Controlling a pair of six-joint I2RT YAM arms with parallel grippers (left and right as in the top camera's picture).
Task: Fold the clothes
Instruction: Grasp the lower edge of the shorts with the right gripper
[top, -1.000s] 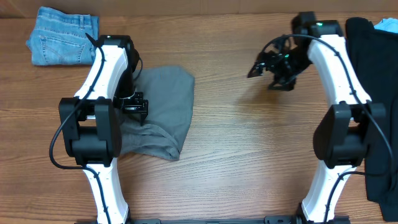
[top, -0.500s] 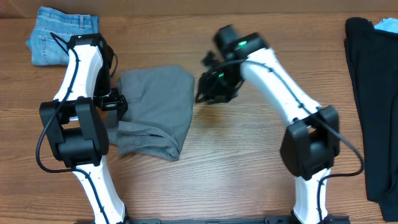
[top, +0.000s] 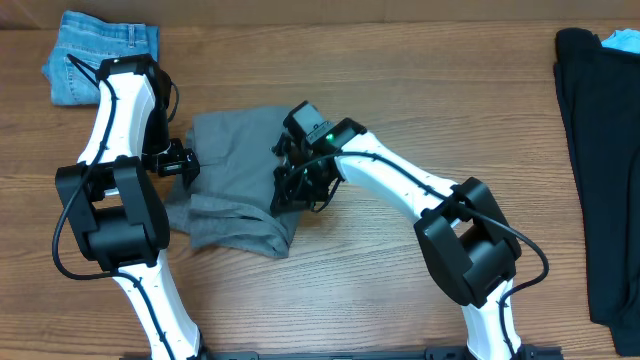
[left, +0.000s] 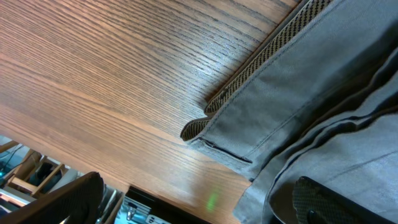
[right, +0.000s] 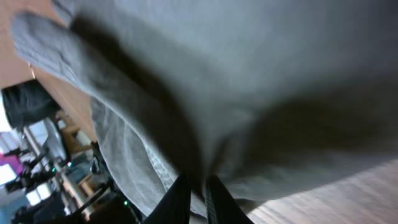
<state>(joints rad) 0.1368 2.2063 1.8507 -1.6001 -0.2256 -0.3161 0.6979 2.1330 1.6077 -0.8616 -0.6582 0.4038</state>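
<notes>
The clothes (top: 240, 160) lie near the tabletop's left edge; right gripper (top: 298, 190), nearly shut, moves above their right side for folding, left gripper (top: 188, 165) spread apart alongside.

Overhead: fixed, looking straight down on the brown wood-grain desk (top: 420, 110). Far enough off to take in its full width, with the white-and-black left arm (top: 125, 215) and right arm (top: 470, 245) rising from the bottom edge.

Left wrist: low, oblique, close over the desk grain and the hemmed edge of the plain mid-grey woven cotton garment (left: 323, 93). The left pincer (left: 199, 202) has its fingers at the two bottom corners.

Right wrist: nearest of all and blurred, frame filled with the same grey cloth. The right pincer (right: 199, 199) is at bottom centre.

Shared by all three: the grey garment.
</notes>
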